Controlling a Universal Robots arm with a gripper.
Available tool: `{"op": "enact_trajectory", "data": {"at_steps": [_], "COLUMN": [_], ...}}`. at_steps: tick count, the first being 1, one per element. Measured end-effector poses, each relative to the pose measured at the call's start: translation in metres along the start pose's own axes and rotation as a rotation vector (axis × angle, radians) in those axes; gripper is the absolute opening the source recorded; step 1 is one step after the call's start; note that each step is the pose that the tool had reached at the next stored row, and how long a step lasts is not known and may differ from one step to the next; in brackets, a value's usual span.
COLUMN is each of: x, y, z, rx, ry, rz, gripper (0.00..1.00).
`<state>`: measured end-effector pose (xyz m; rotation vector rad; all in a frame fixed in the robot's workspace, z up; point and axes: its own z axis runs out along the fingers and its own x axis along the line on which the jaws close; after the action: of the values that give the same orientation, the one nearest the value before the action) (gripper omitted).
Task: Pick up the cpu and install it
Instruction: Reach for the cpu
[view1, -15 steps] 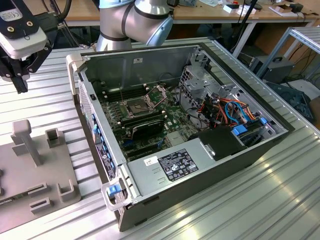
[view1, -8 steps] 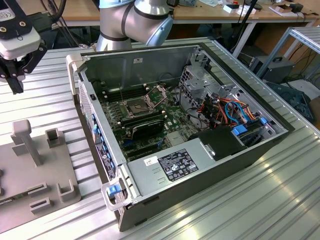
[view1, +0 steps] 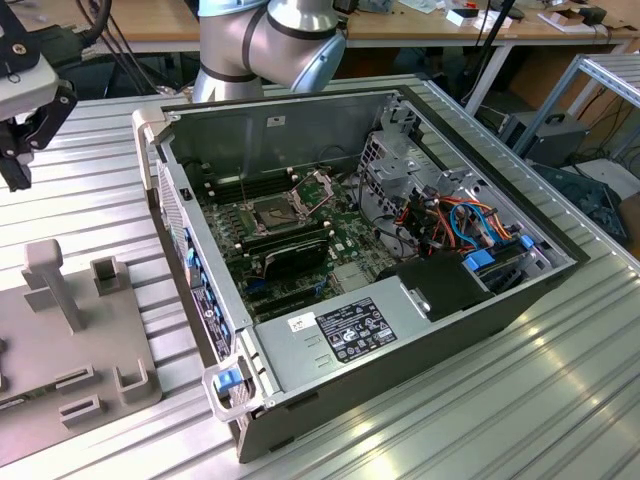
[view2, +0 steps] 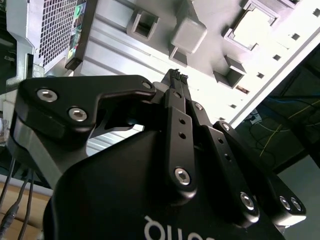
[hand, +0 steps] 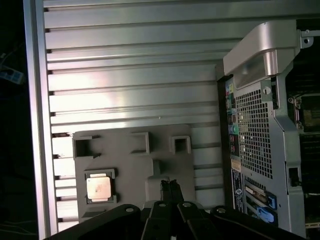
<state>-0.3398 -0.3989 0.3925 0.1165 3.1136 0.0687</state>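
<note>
Hovering above the grey fixture plate (hand: 131, 169), the gripper (hand: 171, 186) is clenched and empty. The cpu (hand: 98, 188) lies in a plate pocket, apart from it. In the exterior view the computer case (view1: 420, 350) stands at the gripper's four o'clock.

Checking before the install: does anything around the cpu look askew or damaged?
Nothing stands out. The cpu lies flat and square in its pocket on the grey fixture, silver top up, with the gripper apart from it.
</note>
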Motion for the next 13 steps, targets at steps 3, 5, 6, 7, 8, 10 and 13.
{"op": "enact_trajectory", "data": {"at_steps": [3, 5, 6, 7, 8, 10, 13], "x": [0.0056, 0.0095, 0.0116, 0.0137, 0.0157, 0.02, 0.0276], "y": [-0.0004, -0.0007, -0.0009, -0.001, -0.0012, -0.0015, -0.0021], "z": [0.0001, 0.0002, 0.0002, 0.0002, 0.0002, 0.0002, 0.0003], "rx": [0.0003, 0.0005, 0.0006, 0.0007, 0.0008, 0.001, 0.0012], "ry": [0.0, -0.0001, -0.0001, 0.0, 0.0, 0.0, -0.0001], "rz": [0.0, 0.0, 0.0, 0.0, 0.0, 0.0, 0.0], "gripper": [0.11, 0.11, 0.11, 0.11, 0.11, 0.11, 0.11]}}
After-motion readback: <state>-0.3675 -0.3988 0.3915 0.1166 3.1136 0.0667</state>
